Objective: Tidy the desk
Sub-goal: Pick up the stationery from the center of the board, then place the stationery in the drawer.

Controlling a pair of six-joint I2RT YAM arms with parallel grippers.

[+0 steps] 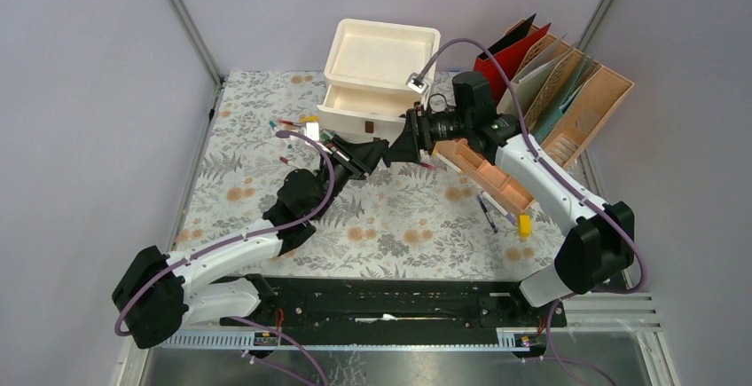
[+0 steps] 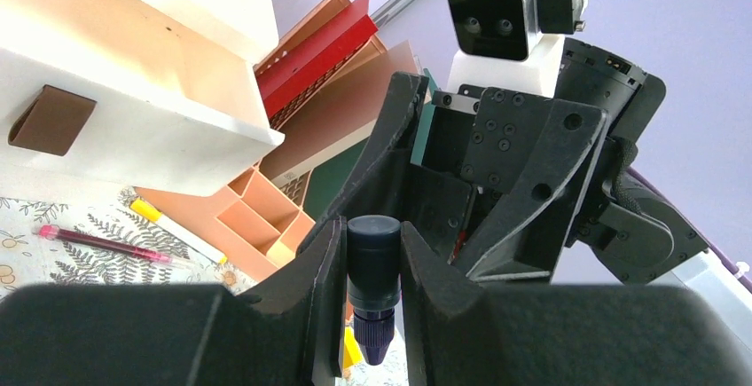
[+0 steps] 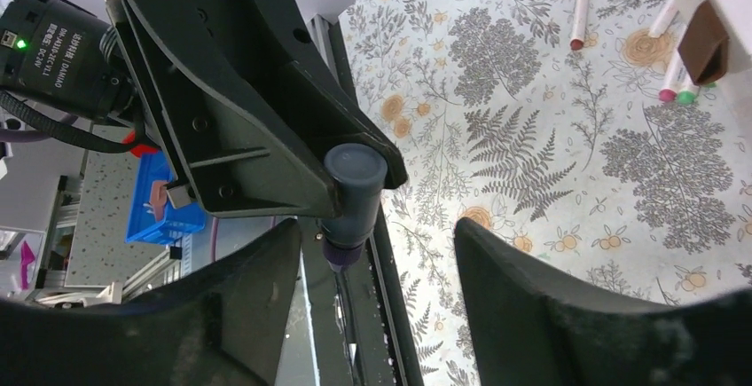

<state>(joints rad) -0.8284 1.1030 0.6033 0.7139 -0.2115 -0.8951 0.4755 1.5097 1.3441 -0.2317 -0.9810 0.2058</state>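
1. Right, the left gripper (image 2: 371, 226) is clenched on a dark marker (image 2: 372, 266). Both fingers press its barrel, and the capped end sticks out past the fingertips.
2. Meeting it tip to tip is the right gripper (image 3: 377, 235), jaws spread wide. The marker sits in the gap between its fingers, closer to one of them, with clear space on the other side. Whether the near finger brushes it, I cannot tell.
3. Directly below both grippers is the desk (image 1: 399, 226) with its fern-and-flower cloth. The pair hang above its middle, a little toward the far side.
4. Down on the cloth, left of the left gripper, lie a red pen (image 2: 97, 242) and a yellow-capped pen (image 2: 168, 226), close together.
5. Just behind the right gripper, under that arm, is an orange tray (image 1: 483, 177) with open compartments. It lies at a slant on the desk.
6. Beyond both sets of fingertips stands a white drawer box (image 1: 377, 75). Its upper drawer stands open and has a brown tab handle on the front. A few more loose pens (image 3: 674, 84) lie beside that handle.
7. Farthest off, behind the right gripper's wrist, a file rack (image 1: 559, 93) leans at the desk's far corner. It holds red, teal and tan folders.
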